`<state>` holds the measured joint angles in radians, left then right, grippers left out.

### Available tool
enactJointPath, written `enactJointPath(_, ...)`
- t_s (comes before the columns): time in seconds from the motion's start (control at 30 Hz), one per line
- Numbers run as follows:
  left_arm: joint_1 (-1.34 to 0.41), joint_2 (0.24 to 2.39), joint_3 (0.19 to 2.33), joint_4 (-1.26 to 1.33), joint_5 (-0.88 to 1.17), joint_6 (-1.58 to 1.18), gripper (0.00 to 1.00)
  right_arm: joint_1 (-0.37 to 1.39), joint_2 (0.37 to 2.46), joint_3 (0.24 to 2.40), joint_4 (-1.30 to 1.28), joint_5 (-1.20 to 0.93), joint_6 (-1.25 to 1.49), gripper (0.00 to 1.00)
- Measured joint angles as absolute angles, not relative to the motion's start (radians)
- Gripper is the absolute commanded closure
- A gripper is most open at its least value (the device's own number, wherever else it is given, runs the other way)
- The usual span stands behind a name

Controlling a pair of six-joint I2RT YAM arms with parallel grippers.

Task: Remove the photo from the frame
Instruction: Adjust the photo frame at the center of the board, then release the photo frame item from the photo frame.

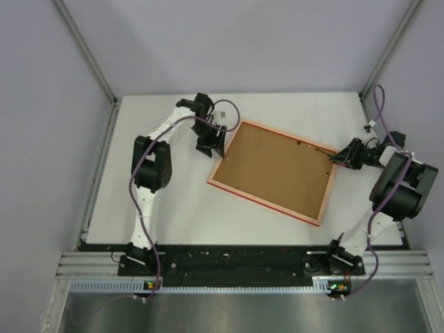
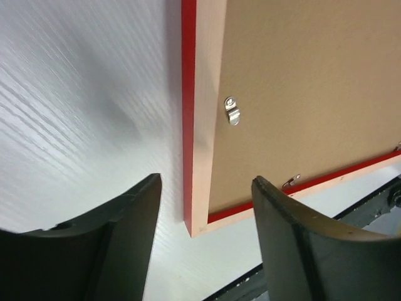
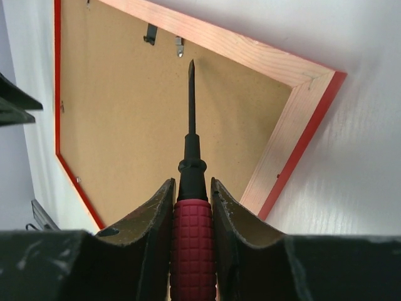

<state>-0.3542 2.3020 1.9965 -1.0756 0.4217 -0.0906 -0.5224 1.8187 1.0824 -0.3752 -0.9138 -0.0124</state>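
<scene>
"So where's the photo?"

"It doesn't show in any view. The frame (image 1: 265,202) lies back-up and askew on the white table (image 1: 173,208). Its brown backing board (image 1: 274,168) faces the cameras, inside a pale wood rim with a red outer edge."

"Anything on that back?"

"A small silver turn clip (image 2: 232,110) sits where rim meets board, near a corner on the frame's left side. A few more tabs dot the other edges, too small to tell apart."

"And the arms?"

"The left gripper (image 2: 207,182) hangs by the middle of the left rim, short of that same corner, with its jaws spread wide, one finger to either side. As far as the wrist view shows, it touches neither wood nor board. The right gripper (image 3: 191,185) is at the frame's right-hand end, clamped on a screwdriver (image 3: 191,100) with a ribbed red handle. The black shaft reaches in over the backing board, and its tip points toward a silver tab by the back rim. Whether the tip touches the board, I can't tell."
</scene>
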Motion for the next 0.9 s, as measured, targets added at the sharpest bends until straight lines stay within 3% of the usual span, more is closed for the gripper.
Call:
enactJointPath(0.17,-0.350,2.301,2.096,-1.032,0.423,-0.080,0.15,-0.525,1.819,1.119,-0.477,-0.938,-0.097,1.00)
enactJointPath(0.47,-0.369,2.432,2.378,-0.908,0.379,-0.070,0.10,-0.524,1.897,1.227,-0.575,-1.001,-0.176,1.00)
enactJointPath(0.9,-0.384,2.572,2.386,-0.816,0.311,-0.049,0.11,-0.502,1.991,1.311,-0.682,-1.005,-0.270,1.00)
